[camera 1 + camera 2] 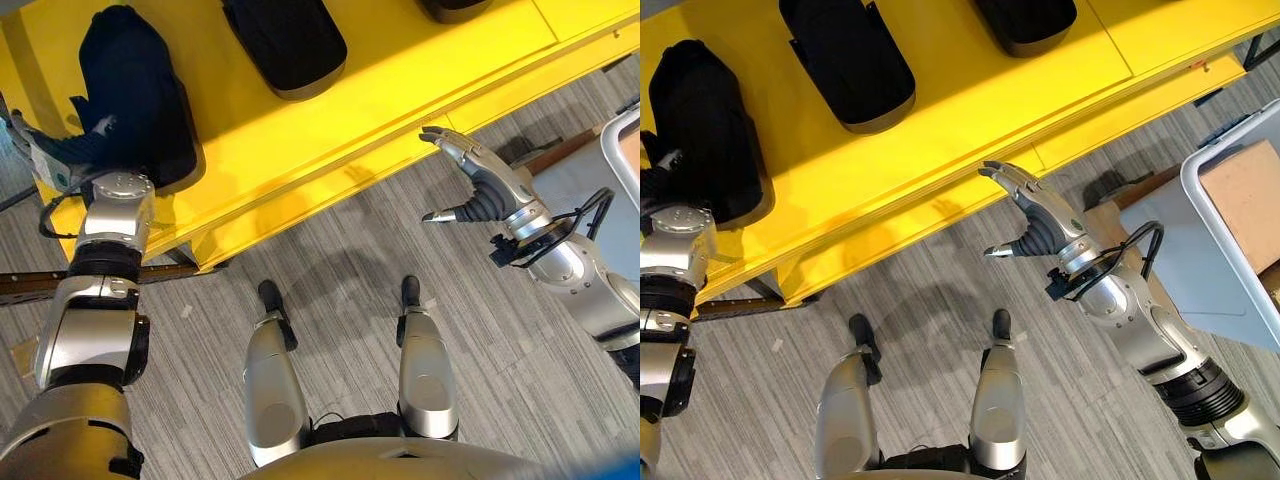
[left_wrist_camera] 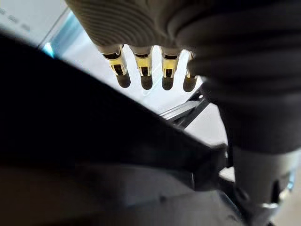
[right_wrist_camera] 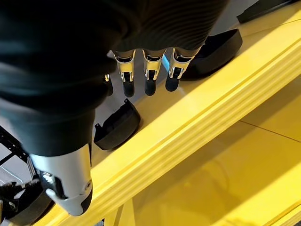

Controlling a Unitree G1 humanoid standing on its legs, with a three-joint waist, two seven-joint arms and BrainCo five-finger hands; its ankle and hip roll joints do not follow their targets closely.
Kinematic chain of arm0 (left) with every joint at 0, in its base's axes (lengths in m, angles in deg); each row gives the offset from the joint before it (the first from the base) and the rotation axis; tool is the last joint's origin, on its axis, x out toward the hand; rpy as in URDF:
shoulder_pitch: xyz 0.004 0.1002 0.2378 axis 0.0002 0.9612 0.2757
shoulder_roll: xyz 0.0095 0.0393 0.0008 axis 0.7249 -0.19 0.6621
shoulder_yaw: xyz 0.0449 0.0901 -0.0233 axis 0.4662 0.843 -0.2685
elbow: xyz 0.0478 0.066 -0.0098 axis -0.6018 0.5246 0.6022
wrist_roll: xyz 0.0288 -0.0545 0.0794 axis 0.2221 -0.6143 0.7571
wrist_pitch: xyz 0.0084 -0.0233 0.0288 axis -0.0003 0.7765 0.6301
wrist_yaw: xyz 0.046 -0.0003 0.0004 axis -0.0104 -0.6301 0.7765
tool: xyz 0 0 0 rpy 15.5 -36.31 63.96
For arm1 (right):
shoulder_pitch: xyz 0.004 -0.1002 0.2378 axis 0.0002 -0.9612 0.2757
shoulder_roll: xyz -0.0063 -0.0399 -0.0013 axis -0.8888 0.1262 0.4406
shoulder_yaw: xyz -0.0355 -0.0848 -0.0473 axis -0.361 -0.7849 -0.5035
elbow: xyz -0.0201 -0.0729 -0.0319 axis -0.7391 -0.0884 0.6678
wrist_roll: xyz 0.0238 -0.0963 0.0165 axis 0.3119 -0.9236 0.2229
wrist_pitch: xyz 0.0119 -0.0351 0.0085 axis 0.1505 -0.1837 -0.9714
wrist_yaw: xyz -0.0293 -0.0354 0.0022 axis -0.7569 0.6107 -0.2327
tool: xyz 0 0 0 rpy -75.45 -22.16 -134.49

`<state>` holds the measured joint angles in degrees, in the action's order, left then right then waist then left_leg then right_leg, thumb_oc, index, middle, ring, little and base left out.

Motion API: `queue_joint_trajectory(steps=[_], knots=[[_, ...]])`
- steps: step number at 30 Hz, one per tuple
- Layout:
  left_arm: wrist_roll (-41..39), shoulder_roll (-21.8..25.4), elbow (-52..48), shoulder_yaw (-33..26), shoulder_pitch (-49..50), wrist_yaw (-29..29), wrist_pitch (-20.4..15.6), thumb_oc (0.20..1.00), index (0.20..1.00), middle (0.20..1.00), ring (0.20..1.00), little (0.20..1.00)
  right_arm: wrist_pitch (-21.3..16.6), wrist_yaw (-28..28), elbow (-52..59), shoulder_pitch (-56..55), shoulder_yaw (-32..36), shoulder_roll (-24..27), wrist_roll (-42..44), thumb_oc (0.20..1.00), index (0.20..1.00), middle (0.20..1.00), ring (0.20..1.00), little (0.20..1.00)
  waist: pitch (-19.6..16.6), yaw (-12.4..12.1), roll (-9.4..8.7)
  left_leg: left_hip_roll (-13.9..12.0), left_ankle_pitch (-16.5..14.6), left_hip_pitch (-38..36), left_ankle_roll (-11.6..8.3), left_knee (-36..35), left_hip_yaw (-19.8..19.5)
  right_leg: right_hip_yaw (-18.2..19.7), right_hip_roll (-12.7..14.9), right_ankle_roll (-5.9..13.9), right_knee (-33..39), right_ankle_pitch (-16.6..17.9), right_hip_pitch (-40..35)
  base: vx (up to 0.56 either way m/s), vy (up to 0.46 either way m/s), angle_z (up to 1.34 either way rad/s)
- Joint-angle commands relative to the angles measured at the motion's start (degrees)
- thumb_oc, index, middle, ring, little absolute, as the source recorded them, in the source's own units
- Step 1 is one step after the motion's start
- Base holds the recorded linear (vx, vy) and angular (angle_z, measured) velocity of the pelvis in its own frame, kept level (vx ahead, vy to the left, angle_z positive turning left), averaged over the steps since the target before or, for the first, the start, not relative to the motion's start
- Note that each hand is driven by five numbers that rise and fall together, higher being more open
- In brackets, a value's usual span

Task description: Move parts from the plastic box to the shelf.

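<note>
Shows three parts already up on the long yellow shelf point(image 1: 400, 80): a bulky black rounded moulded part point(image 1: 135, 90) at the left end, a second black shell-shaped part point(image 1: 285, 40) beside it, and a third black part point(image 1: 455, 8) cut off by the far edge. Sets them well apart in a row, probably so that each can be put down and let go without knocking its neighbour.

Places the left hand point(image 1: 45, 155) at the near side of the leftmost part, close against it. Judging from the left wrist view, has the fingers point(image 2: 143, 77) straight in a row rather than curled, with a dark surface close below them; looks like steadying or releasing rather than gripping, though contact cannot be made out.

Holds the right hand point(image 1: 1040, 220) in the air just off the shelf's front edge, fingers spread wide, thumb out, carrying nothing. Leaves it free, apparently, for the pale grey plastic box point(image 1: 1200, 165) at the right, near the forearm, with something flat and brown inside.
</note>
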<state>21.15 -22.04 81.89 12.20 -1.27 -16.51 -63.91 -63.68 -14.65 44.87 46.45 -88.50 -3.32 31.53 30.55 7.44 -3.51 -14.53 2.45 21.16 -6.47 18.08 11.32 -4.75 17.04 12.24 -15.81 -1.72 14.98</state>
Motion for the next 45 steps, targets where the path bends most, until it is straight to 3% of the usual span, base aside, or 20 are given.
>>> queue_joint_trajectory(steps=[1, 6, 11, 25, 45], knots=[[-0.69, 1.52, -1.84, -2.28, 3.06, 3.98, -3.50, 1.000, 1.000, 1.000, 1.000, 1.000, -2.45, 2.16, 2.84, -1.55, 2.66, -3.04, -1.79, 1.000, 1.000, 1.000, 1.000, 1.000, -4.63, -0.65, -1.63, 4.09, -5.47, -4.30, 2.71, 2.10, 3.05, -0.60, -5.70, -4.39, -3.57, -0.85, 2.64, 0.01, -0.055, 0.01], [-0.57, -1.84, -3.78, -4.26, 6.58, 4.99, -3.77, 1.000, 1.000, 1.000, 1.000, 1.000, -2.91, 2.73, 2.43, -2.34, 2.35, -4.39, -2.53, 1.000, 1.000, 1.000, 1.000, 1.000, -4.92, -1.30, -2.12, 4.09, -5.20, -4.77, 2.73, 1.46, 2.64, -1.16, -5.77, -4.41, -3.24, -0.93, 1.93, 0.00, -0.043, 0.07], [0.25, -1.75, -4.51, -4.22, 6.70, 4.99, -2.47, 1.000, 1.000, 1.000, 1.000, 1.000, -3.17, 2.66, 2.16, -2.42, 2.28, -4.53, -2.53, 1.000, 1.000, 1.000, 1.000, 1.000, -5.09, -1.38, -1.98, 4.16, -4.94, -5.46, 2.70, 0.72, 2.72, -1.41, -5.74, -4.38, -2.85, -0.91, 1.34, 0.00, 0.000, 0.00], [-5.83, -3.34, -3.52, -4.93, 5.75, 4.09, -6.07, 1.000, 1.000, 1.000, 1.000, 1.000, -2.88, 3.48, 2.00, -2.35, 1.59, -5.58, -3.66, 1.000, 1.000, 1.000, 1.000, 1.000, -5.74, -1.16, -2.20, 4.05, -4.75, -6.46, 2.63, -0.08, 3.00, -1.70, -5.85, -4.45, -2.38, -1.20, 0.30, 0.00, -0.005, 0.00], [-10.13, -13.59, -8.71, -2.58, 9.46, -1.00, -9.32, 1.000, 1.000, 1.000, 1.000, 1.000, -3.57, 4.15, 0.89, -2.84, 1.26, -8.27, -4.98, 1.000, 1.000, 1.000, 1.000, 1.000, -5.83, -1.70, -2.50, 4.15, -4.34, -7.99, 2.86, -1.04, 2.55, -2.54, -6.26, -4.54, -0.29, -0.53, -2.32, 0.00, -0.021, 0.00]])
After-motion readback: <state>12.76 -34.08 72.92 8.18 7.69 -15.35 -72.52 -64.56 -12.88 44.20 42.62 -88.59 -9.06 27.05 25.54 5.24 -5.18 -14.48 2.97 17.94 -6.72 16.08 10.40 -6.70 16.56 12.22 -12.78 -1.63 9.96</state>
